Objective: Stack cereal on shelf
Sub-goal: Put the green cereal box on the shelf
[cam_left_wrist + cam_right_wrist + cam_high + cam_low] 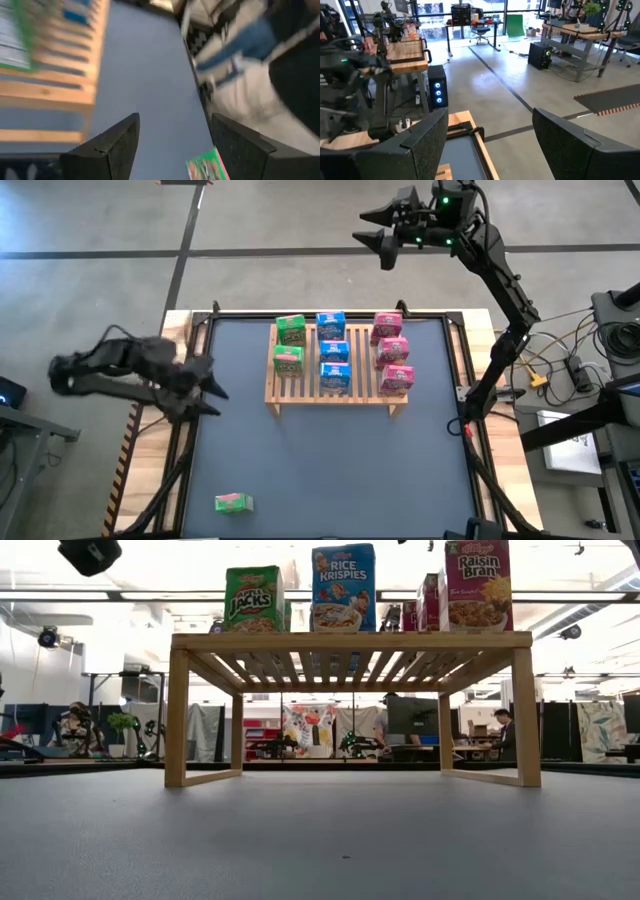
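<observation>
The light-wood shelf [335,385] stands at the middle of the table's far side on its short legs. On its slats stand two green cereal boxes [289,345], three blue ones [333,350] and three pink ones [392,352]. In the low view, green [253,600], blue [343,588] and pink [478,585] boxes stand upright on the shelf top [350,640]. A third green box [233,502] lies flat on the table near its near left corner; it also shows in the left wrist view [207,167]. My left gripper [218,390] [175,120] is open and empty over the table's left edge. My right gripper [368,235] [490,112] is open and empty, raised beyond the far edge.
The dark grey tabletop [330,460] lies bare between the shelf and the near edge, apart from the lying green box. Wooden borders [480,380] frame the table. Cables and equipment [580,360] sit off the right side.
</observation>
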{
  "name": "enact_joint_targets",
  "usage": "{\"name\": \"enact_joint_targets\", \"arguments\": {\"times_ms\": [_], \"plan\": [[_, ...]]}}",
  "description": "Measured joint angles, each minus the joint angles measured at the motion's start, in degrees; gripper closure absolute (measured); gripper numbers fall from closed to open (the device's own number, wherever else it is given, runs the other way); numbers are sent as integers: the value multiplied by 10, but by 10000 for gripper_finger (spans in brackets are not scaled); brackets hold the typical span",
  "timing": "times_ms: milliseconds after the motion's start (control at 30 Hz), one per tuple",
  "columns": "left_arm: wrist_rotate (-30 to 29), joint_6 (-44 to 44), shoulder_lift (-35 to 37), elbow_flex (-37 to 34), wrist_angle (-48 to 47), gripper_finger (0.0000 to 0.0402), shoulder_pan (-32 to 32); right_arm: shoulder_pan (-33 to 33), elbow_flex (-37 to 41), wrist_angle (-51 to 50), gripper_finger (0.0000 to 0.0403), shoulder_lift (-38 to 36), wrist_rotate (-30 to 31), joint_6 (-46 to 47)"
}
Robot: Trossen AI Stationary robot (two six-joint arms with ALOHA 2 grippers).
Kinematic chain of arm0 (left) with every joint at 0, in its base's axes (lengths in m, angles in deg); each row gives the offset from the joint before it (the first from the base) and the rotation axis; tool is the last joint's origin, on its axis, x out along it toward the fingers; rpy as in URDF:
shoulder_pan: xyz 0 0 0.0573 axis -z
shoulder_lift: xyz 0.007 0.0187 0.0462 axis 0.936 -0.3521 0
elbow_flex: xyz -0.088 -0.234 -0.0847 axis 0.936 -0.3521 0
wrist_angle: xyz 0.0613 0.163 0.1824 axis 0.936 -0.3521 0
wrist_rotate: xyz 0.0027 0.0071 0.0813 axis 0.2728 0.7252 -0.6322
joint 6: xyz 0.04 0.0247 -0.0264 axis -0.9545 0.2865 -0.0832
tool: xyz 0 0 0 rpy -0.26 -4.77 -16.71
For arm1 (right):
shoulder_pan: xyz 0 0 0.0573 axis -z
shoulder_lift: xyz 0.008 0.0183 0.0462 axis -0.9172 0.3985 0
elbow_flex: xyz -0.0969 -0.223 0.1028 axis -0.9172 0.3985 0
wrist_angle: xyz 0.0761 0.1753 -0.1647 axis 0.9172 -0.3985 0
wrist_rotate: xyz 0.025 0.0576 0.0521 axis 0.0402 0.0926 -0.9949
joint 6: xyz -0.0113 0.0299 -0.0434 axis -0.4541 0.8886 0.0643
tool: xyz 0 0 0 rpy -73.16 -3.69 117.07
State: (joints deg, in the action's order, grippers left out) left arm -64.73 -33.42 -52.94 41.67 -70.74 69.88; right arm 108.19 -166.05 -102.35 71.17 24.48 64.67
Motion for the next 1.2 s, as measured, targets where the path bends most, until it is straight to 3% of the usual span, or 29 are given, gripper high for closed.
{"name": "enact_joint_targets", "arguments": {"times_ms": [200,300,400,633,800,933,1200], "plan": [[-124,82,-114,15,13,175,255,0,1,-21,126,-1,-2,-14],[-182,138,-173,45,12,175,346,0,1,-27,126,-2,-15,-27],[-235,178,-223,83,25,175,399,0,1,-26,126,-3,-16,-40],[-226,213,-366,143,30,171,448,0,1,-24,126,-3,-16,-45],[-208,273,-447,153,39,139,478,0,1,-26,126,-8,-28,-47],[-205,312,-480,158,83,105,497,0,1,-26,126,-13,-30,-58],[-230,429,-498,116,84,55,516,0,1,-27,126,-17,-30,-72]]}}
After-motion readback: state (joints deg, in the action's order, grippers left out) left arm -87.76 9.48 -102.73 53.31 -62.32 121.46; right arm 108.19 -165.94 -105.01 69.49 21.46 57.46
